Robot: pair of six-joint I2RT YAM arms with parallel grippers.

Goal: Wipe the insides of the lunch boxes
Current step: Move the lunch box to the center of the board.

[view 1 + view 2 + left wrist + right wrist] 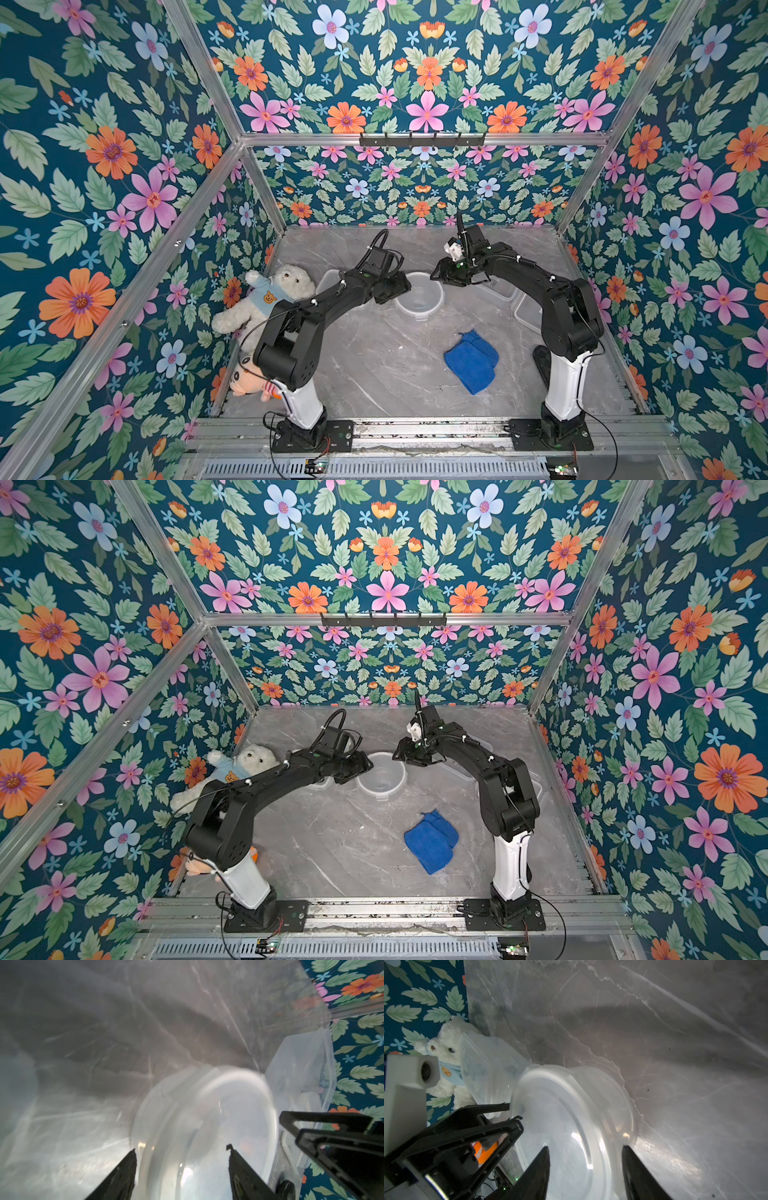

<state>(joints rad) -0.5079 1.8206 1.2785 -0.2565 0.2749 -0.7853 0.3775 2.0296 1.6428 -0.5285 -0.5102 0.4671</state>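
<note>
The round lunch box (pixel 419 297), a clear tub, stands open at mid-table in both top views (pixel 381 776). My left gripper (pixel 180 1148) is open across its wall, one finger outside and one inside. My right gripper (pixel 584 1147) is open across the opposite wall in the same way. The wall does not look pinched by either gripper. A smaller clear lunch box (pixel 483 1068) sits behind the left arm. Another clear lunch box (pixel 301 1076) lies under the right arm, partly hidden. The blue cloth (pixel 471 361) lies crumpled on the table, nearer the front than the tubs and apart from both grippers.
A white teddy bear (pixel 270 299) in a blue shirt leans at the left wall. Another plush toy (pixel 249 380) lies by the left arm's base. The grey marble table (pixel 374 365) is closed in by floral walls on three sides.
</note>
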